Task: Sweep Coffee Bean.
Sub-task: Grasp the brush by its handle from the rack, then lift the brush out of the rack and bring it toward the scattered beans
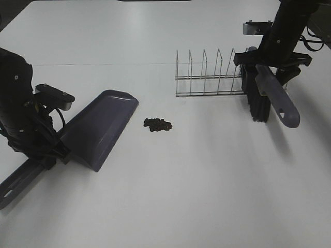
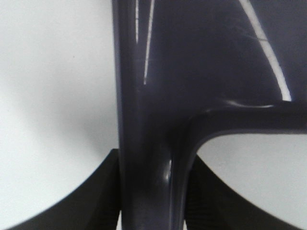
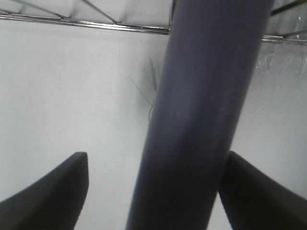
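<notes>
My left gripper [image 2: 151,191] clenched the dustpan [image 1: 98,129] by its handle; my right gripper [image 3: 158,163] was closing on the brush [image 1: 276,95] beside the rack [image 1: 207,77]. The beans [image 1: 158,124] lay heaped on the table [image 1: 207,196] near the dustpan's lip.

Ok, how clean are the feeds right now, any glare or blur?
Exterior high: sharp, evenly lit, coffee bean pile distinct, soft shadows beside the brush and dustpan. Left wrist: dustpan handle dominates, soft, with bright glare streaks. Right wrist: brush handle close and blurred, wire rack behind sharper.

Seemingly a robotics lab: plain white table [image 1: 207,206], left arm [image 1: 18,103], right arm [image 1: 289,26].
</notes>
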`<action>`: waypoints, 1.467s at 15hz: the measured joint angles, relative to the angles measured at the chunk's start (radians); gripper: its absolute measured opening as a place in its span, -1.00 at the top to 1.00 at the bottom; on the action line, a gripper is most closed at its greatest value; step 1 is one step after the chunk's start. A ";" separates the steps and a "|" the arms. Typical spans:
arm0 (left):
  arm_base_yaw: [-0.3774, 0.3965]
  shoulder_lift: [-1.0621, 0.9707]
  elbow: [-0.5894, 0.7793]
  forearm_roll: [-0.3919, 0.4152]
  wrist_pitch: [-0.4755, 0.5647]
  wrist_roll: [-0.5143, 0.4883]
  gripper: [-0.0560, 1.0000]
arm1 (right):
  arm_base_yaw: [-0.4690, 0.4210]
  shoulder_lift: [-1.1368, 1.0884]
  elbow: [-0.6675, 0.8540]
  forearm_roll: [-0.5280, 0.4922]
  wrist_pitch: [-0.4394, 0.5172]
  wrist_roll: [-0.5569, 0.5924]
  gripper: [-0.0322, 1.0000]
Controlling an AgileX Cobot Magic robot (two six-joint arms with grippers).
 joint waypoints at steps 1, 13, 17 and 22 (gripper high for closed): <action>0.000 0.000 0.000 0.000 0.000 0.000 0.27 | 0.000 -0.002 0.000 -0.007 0.000 0.012 -0.23; 0.000 0.000 0.000 -0.004 -0.001 0.000 0.27 | -0.002 -0.138 0.000 -0.108 0.002 0.046 0.33; 0.000 0.000 0.000 0.024 0.013 0.000 0.27 | -0.002 -0.243 0.000 -0.128 0.004 0.046 0.33; 0.000 0.000 -0.081 0.046 0.083 0.000 0.27 | -0.002 -0.453 0.123 -0.071 0.003 0.046 0.33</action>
